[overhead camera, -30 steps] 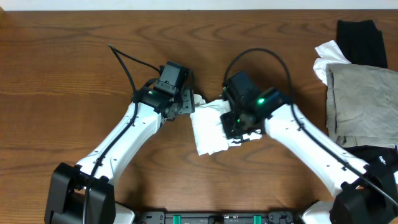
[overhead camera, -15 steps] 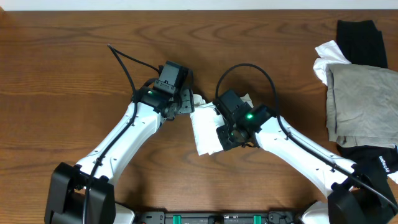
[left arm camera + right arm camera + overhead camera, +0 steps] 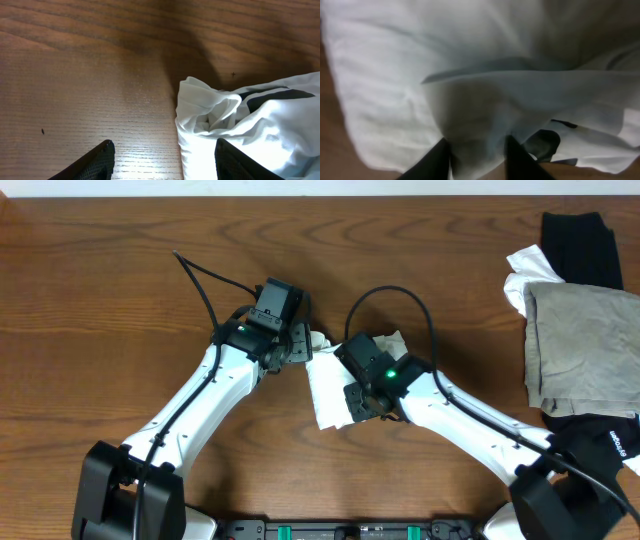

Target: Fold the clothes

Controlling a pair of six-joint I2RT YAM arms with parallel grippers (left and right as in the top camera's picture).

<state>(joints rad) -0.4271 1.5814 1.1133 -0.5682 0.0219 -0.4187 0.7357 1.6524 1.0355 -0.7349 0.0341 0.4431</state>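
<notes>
The white T-shirt [image 3: 328, 395] lies bunched into a small heap at the middle of the wooden table [image 3: 100, 300], between the two arms. Its black striped print shows in the left wrist view, but no word can be made out in it.

The left gripper [image 3: 164, 150] stands at the heap's left edge with its fingers well apart. A crumpled corner of the shirt lies between them, unpinched.

The right gripper [image 3: 477, 150] is down on the cloth, fingers drawn close with a fold of white fabric between them, not yet caught.

At the far right edge sits a pile – a grey-beige garment [image 3: 580, 345] on top, a black garment [image 3: 580, 245] behind it, and a second black piece [image 3: 610, 445] in front with white lettering too small to read.
</notes>
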